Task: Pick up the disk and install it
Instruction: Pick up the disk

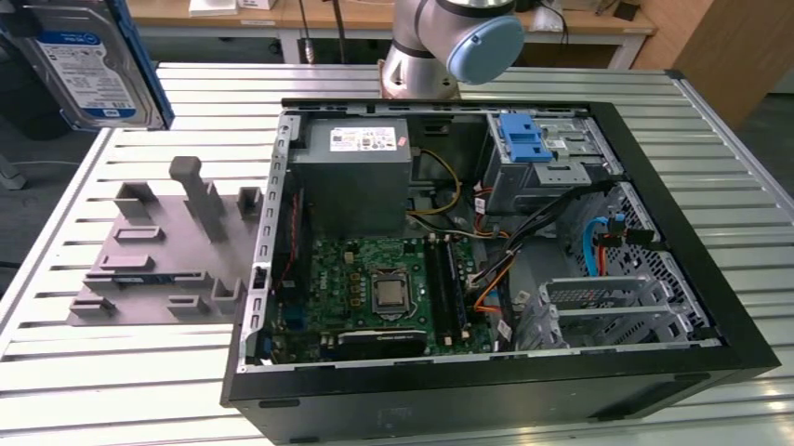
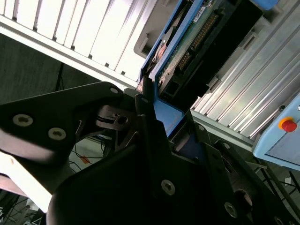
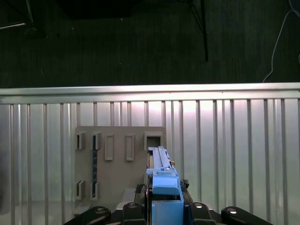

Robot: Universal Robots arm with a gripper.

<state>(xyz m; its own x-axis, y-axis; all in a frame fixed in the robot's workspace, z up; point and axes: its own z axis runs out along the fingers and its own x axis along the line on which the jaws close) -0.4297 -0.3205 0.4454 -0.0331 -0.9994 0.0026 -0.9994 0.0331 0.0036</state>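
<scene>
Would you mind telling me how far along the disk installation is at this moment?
Pick-up looks done: the disk is off the grey stand, in the air at the exterior view's left. In hand: the gripper is shut on it. Left: the disk is not yet in the drive bay.

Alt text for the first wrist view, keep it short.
The end effector grips the disk edge-on, its blue end handle nearest the camera. Beyond it, a grey plastic stand with slots lies on a slatted metal table; past the table's edge is dark floor.
</scene>
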